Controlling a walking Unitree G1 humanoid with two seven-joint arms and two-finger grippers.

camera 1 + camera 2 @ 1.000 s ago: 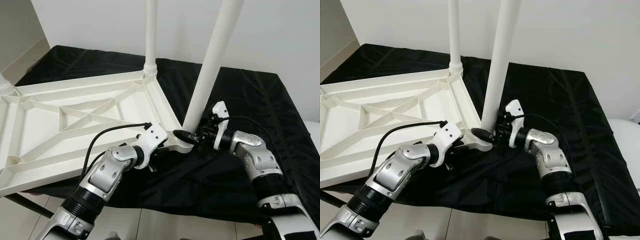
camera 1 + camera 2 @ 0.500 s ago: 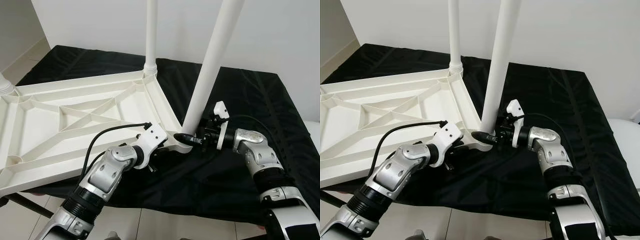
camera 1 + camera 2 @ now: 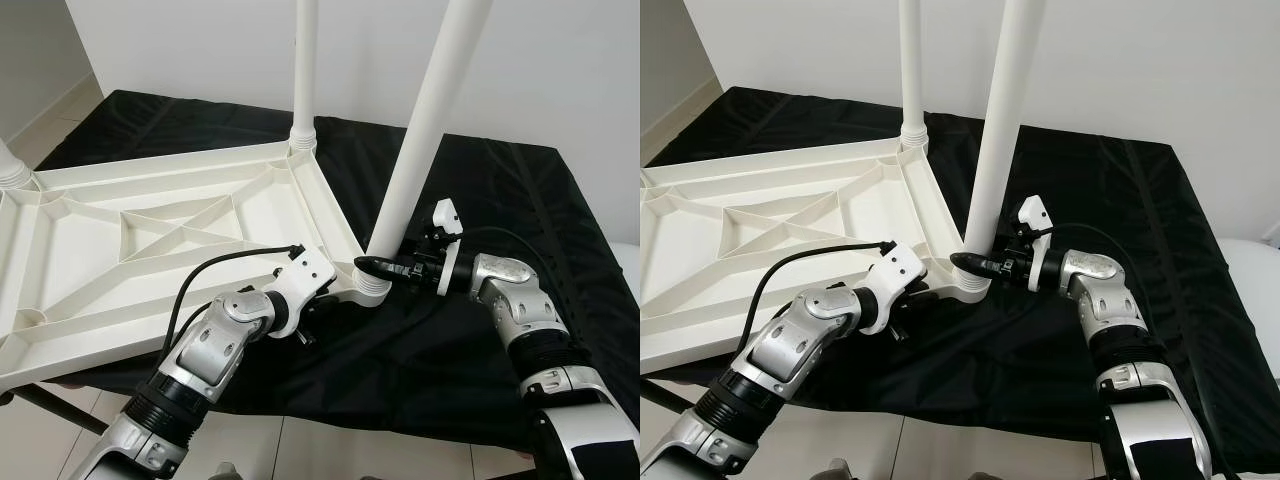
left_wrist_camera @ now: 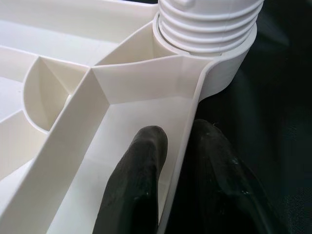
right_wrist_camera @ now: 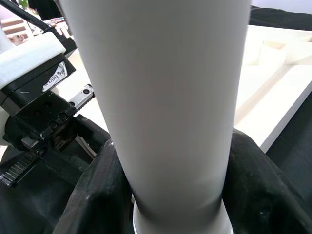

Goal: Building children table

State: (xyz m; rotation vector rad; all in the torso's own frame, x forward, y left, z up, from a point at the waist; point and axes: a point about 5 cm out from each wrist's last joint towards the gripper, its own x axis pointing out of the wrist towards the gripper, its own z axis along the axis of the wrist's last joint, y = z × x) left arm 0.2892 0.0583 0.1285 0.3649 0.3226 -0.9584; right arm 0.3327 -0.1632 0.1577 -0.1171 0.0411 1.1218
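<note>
Tabletop (image 3: 150, 240), white and ribbed, lies upside down on a black cloth (image 3: 500, 200), its ribs walling off shallow compartments with nothing in them. Three white legs stand in its corner sockets: one at the left edge, a far leg (image 3: 303, 70) at 12 o'clock in the eye views and a near leg (image 3: 425, 130) towards 1 o'clock, seated in the threaded socket (image 4: 207, 24) at the near right corner.

Left gripper (image 4: 178, 161) sits at that same corner, at about 6 o'clock in the eye views, with the arm bent at the elbow and reaching forward from below. One black finger (image 4: 141, 165) lies inside the rim and the other outside it, so the pair pinches the tabletop's thin edge wall just short of the socket.

Right gripper (image 5: 170, 161) comes in from 3 o'clock, forearm level and pointing across the cloth. Its fingers (image 5: 102, 190) straddle the near leg just above the socket, one on each side and pressed against it, closed around the leg's base.
</note>
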